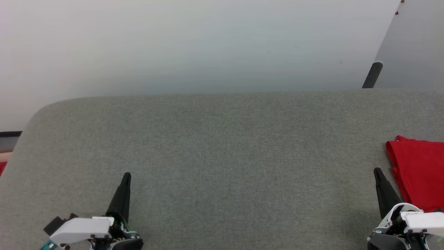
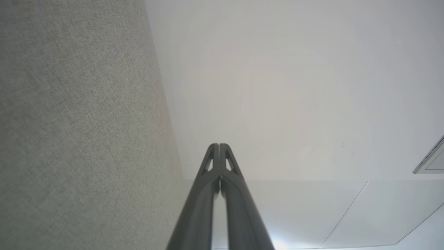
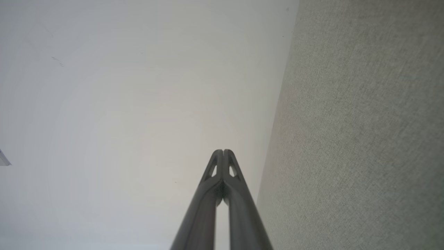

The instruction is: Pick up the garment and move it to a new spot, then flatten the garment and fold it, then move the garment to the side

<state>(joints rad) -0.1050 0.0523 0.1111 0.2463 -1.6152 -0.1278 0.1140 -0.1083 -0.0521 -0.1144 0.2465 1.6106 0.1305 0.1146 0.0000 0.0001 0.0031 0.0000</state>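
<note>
The garment (image 1: 418,173) lies folded at the right edge of the grey fabric table (image 1: 225,156), only its red body showing, cut off by the head view's border. My right gripper (image 1: 377,172) is shut and empty, its tip just left of the red cloth. At the lower left my left gripper (image 1: 127,176) is shut too, far from the garment. In the left wrist view the left gripper (image 2: 219,145) has its fingers pressed together, pointing past the table edge. The right gripper (image 3: 223,151) looks the same in the right wrist view, with nothing between its fingers.
The table (image 2: 76,121) (image 3: 364,132) has a rounded far-left corner, with pale floor (image 1: 208,45) beyond its far edge. A dark leg (image 1: 373,74) of a pale panel stands at the far right. A bit of red (image 1: 1,168) shows off the left edge.
</note>
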